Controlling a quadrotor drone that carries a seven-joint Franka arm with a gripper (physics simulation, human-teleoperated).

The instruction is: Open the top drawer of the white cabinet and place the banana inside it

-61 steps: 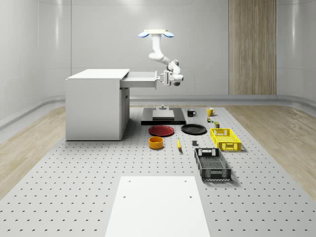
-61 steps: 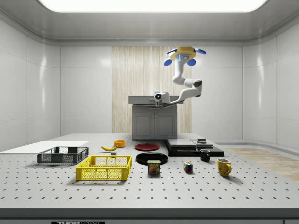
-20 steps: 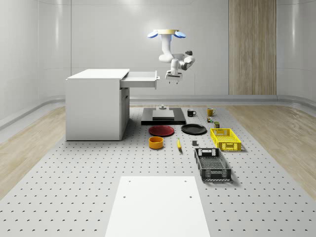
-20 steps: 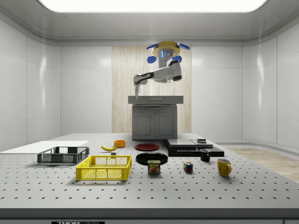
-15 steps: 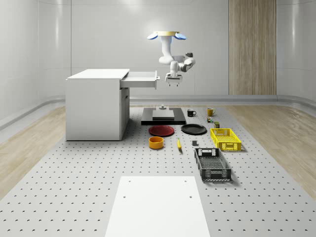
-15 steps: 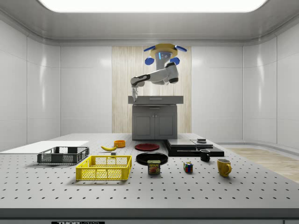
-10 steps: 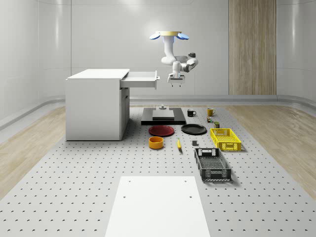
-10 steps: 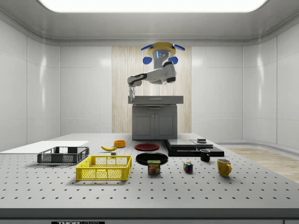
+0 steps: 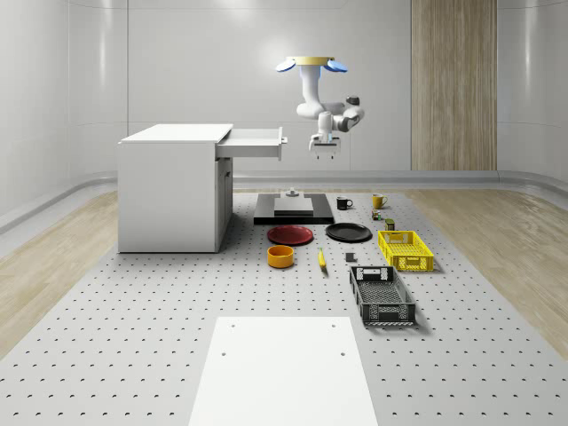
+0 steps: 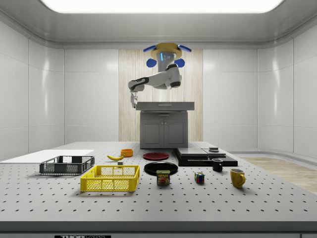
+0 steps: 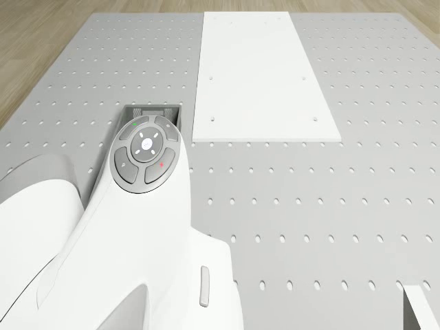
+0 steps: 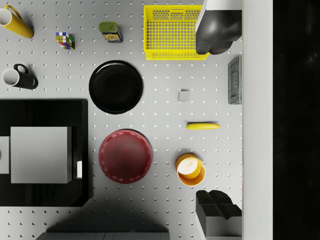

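Wrist view: banana point(image 12: 202, 126) lies between pincer point(image 12: 217, 120) fingers, far below.

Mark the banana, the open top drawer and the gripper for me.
banana point(image 12: 202, 126): wrist view, middle of the fruit.
top drawer point(image 9: 254, 142): whole-scene view, its side wall.
gripper point(image 9: 322, 155): whole-scene view, between the fingertips.

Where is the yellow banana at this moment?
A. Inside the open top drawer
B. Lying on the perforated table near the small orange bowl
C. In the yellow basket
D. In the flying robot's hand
B: the yellow banana lies on the perforated table, a little apart from the small orange bowl.
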